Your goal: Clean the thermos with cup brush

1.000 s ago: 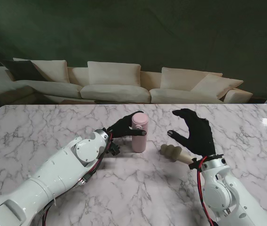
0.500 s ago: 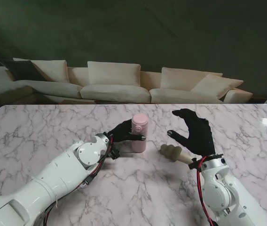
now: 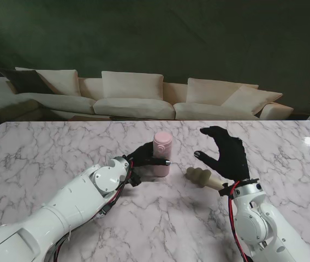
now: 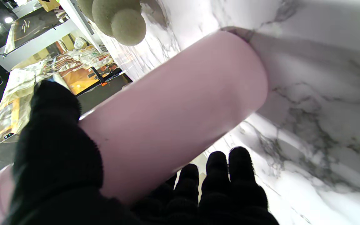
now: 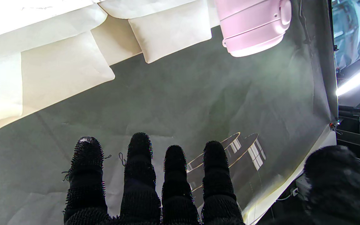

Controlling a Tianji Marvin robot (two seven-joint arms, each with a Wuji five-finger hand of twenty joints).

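A pink thermos (image 3: 162, 154) stands upright with its lid on, mid-table. My left hand (image 3: 144, 155), in a black glove, is open round its lower body. In the left wrist view the thumb (image 4: 55, 140) lies on one side of the pink body (image 4: 173, 109) and the fingers (image 4: 227, 181) curl on the other. The cup brush (image 3: 198, 177), with a beige ribbed sponge head, lies on the table right of the thermos, its handle running under my right wrist. My right hand (image 3: 227, 153) hovers above the brush, fingers spread and holding nothing. The thermos lid (image 5: 255, 25) shows in the right wrist view.
The white marble table (image 3: 62, 147) stretches to both sides. A cream sofa (image 3: 138, 98) with cushions stands beyond the far edge against a dark green backdrop.
My left hand has slid from the thermos's upper part down to its lower body, still open. The thermos, brush and right hand have stayed put.
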